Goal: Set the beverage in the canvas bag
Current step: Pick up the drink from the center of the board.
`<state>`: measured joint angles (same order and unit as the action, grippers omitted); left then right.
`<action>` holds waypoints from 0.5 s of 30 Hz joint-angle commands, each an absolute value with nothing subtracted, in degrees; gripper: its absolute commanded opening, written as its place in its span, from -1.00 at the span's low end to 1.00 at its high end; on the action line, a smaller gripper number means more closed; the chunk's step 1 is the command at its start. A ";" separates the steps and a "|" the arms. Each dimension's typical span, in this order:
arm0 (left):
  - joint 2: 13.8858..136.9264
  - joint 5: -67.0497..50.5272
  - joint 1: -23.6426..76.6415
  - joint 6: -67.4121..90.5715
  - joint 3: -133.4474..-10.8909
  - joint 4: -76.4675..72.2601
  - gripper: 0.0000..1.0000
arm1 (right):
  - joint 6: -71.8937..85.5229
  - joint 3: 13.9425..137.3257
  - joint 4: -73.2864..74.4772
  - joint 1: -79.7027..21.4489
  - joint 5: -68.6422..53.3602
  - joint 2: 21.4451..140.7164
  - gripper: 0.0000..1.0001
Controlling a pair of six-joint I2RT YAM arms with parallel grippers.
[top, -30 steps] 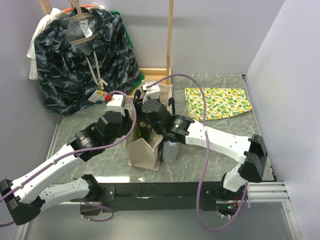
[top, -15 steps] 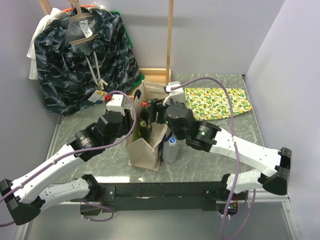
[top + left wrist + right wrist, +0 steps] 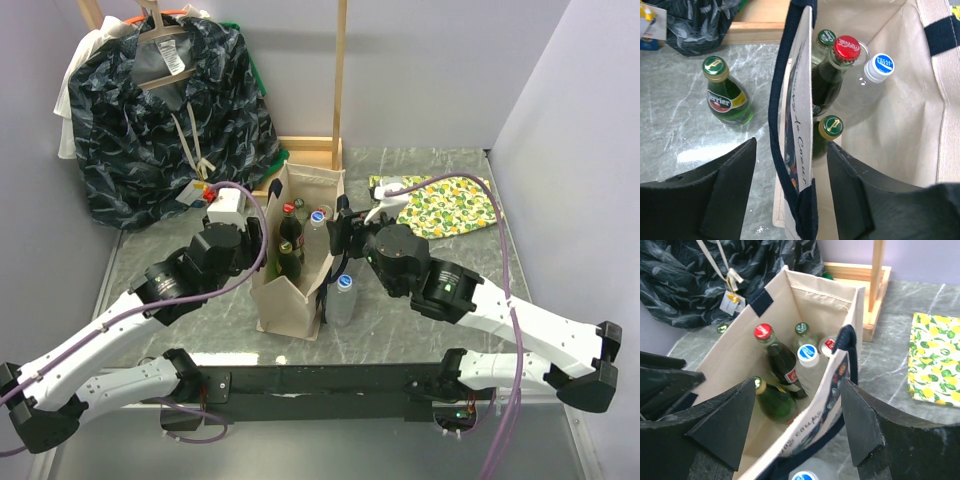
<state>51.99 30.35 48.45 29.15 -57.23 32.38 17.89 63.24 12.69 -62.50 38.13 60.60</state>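
At 11 o'clock on the desk [image 3: 225, 330] hangs a dark patterned garment [image 3: 170, 110], its hanger cut off by the top edge. The left hand [image 3: 791, 145] is open. Its 2 fingers [image 3: 725, 185] straddle the left wall of the canvas bag [image 3: 288, 305] with a gap on each side, gripping nothing. A green Perrier bottle [image 3: 726, 97] stands on the desk just beside the bag at 9 o'clock; in the top view the left arm hides it.

The bag stands upright mid-desk, its mouth open. Seen from the right wrist, a cola bottle [image 3: 763, 332] with a red cap stands inside. Around it are a green-capped bottle [image 3: 801, 328] at 3 o'clock, a water bottle [image 3: 808, 354] with a blue and white cap at 4, and a green bottle [image 3: 771, 400] with a gold cap at 6. A red and white lid [image 3: 829, 345] is half hidden by the strap; can or bottle, I cannot tell.

The right hand [image 3: 797, 382] is wide open and empty, by the bag's right rim. A clear bottle [image 3: 343, 300] stands outside, just beside the bag at 4 o'clock. A lemon-print cloth [image 3: 445, 205] lies at 2 o'clock.
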 commanded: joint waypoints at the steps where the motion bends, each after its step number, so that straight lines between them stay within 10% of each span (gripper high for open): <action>1: 50.28 32.60 48.43 28.48 -59.15 31.03 0.30 | 17.23 61.53 13.80 -62.75 39.99 57.92 0.52; 15: 48.08 33.83 48.43 27.69 -57.74 29.36 0.75 | 17.14 59.24 18.98 -62.67 30.94 56.51 0.60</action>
